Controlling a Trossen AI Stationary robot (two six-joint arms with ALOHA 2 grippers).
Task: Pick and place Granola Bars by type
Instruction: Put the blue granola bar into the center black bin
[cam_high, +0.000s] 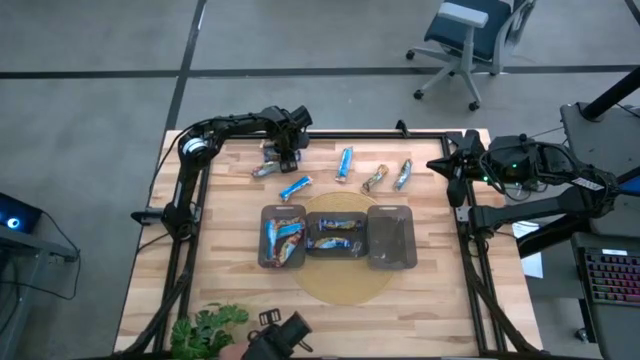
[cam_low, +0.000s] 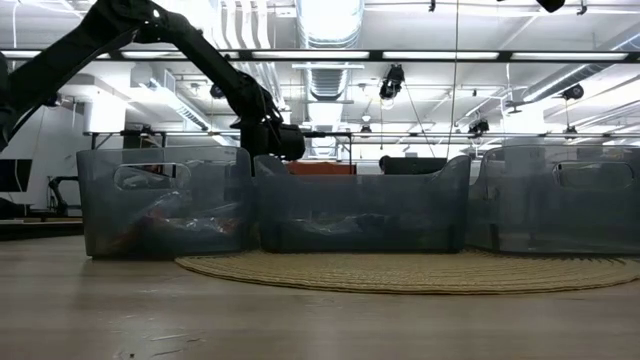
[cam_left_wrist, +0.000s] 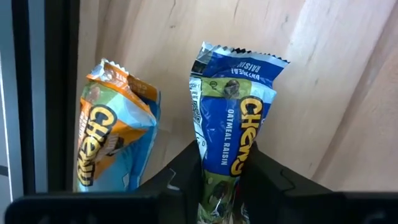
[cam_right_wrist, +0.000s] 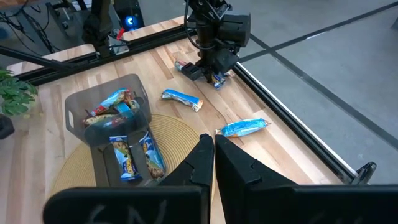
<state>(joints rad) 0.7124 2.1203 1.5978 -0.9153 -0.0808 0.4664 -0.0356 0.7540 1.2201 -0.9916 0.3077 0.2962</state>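
Observation:
My left gripper (cam_high: 287, 153) is at the table's far left, pointing down, shut on a blue granola bar (cam_left_wrist: 229, 134), which also shows under the gripper in the right wrist view (cam_right_wrist: 217, 79). An orange-and-blue bar (cam_left_wrist: 112, 143) lies flat on the wood beside it. Several more bars lie loose along the far side, among them a blue bar (cam_high: 295, 186), another blue bar (cam_high: 345, 162) and a brown bar (cam_high: 375, 180). The left tray (cam_high: 263, 250) and the middle tray (cam_high: 335, 216) hold bars. My right gripper (cam_right_wrist: 213, 149) is shut and waits at the right edge. My left gripper pinches the blue bar between its two fingers, across its width near one end (cam_left_wrist: 219, 167), coming from above. The wrapper narrows where the fingers (cam_left_wrist: 186, 171) meet it. The bar's crimped free end (cam_left_wrist: 239, 59) points away over the wood; whether it is off the table I cannot tell.
Three dark translucent trays stand in a row on a round woven mat (cam_high: 340, 285), the right tray (cam_high: 392, 240) without bars that I can see. A black rail (cam_right_wrist: 292, 118) runs along the far edge close to the left gripper. A plant (cam_high: 210, 325) stands at the near edge.

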